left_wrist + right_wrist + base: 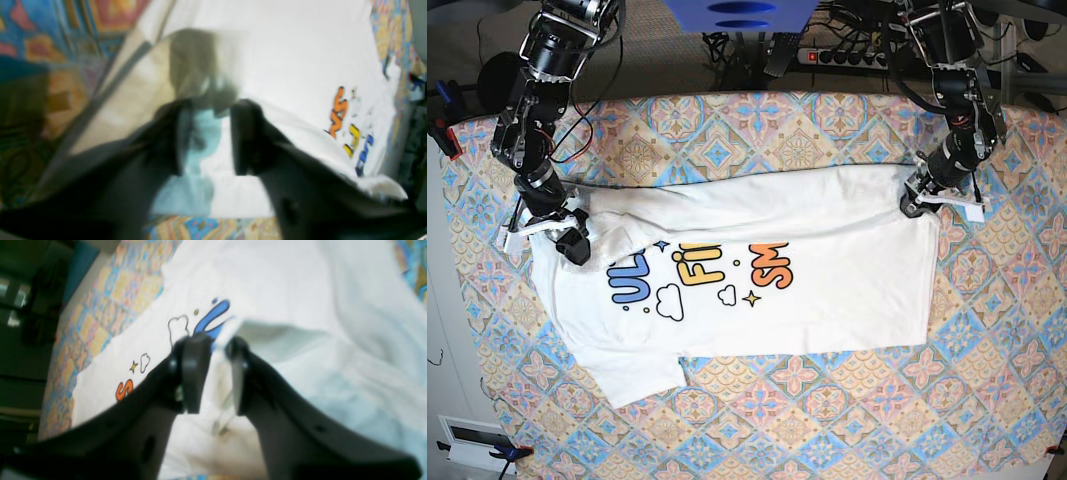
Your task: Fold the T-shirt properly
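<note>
Only readable text is the print on the T-shirt (pixel 827 290), lying on the patterned cloth (pixel 827 420).

Base view: three coloured words in a row across the chest. Blue one starts "UL", rest covered by a fold of the shirt. Yellow one starts "FI", rest hidden under the same fold. Orange one starts "SM", rest also cut off by the fold.

Right wrist view: an orange "S" (pixel 124 390) shows, plus part of a blue letter, unreadable.

Left wrist view: orange, yellow and blue letters seen sideways and blurred; orange pair looks like "SM" (pixel 338 113), others not legible.

No other labels, brands or numbers legible anywhere.
</note>
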Available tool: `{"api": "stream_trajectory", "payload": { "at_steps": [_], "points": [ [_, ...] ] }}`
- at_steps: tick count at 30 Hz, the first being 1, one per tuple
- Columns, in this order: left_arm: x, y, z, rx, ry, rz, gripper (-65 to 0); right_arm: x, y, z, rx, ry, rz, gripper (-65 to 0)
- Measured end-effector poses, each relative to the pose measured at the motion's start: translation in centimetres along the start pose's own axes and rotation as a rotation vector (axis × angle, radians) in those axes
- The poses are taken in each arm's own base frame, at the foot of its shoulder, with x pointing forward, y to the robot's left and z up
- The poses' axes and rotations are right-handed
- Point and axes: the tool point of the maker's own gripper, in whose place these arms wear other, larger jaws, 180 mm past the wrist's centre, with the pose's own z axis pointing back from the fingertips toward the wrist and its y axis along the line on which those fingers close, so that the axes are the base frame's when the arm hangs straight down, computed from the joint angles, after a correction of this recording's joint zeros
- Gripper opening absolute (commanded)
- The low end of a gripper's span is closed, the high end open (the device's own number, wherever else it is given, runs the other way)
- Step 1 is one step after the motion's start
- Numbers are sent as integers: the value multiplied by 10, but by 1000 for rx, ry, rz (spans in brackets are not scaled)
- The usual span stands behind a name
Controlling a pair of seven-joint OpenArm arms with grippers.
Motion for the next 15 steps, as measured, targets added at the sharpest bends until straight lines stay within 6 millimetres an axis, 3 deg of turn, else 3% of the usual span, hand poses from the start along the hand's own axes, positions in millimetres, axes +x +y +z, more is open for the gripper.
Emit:
{"api": "stream_trajectory", "payload": {
  "at_steps": [2, 4, 8, 11, 15],
  "points": [
    [1, -4, 0, -13, 6, 2, -248, -7, -5, 5, -18, 17, -1, -422],
    [1, -5, 1, -22, 6, -2, -217, -4, -8, 9, -26, 10, 7, -422],
    [1, 14, 24, 27, 5, 4, -240, 6, -8, 23, -29, -23, 41, -422],
    [-6, 23, 46, 53, 33, -29, -269, 6, -23, 46, -78, -40, 49, -422],
    [-16, 4, 55, -39, 55, 9, -308, -4, -36, 62, -119, -12, 54, -422]
  ]
}}
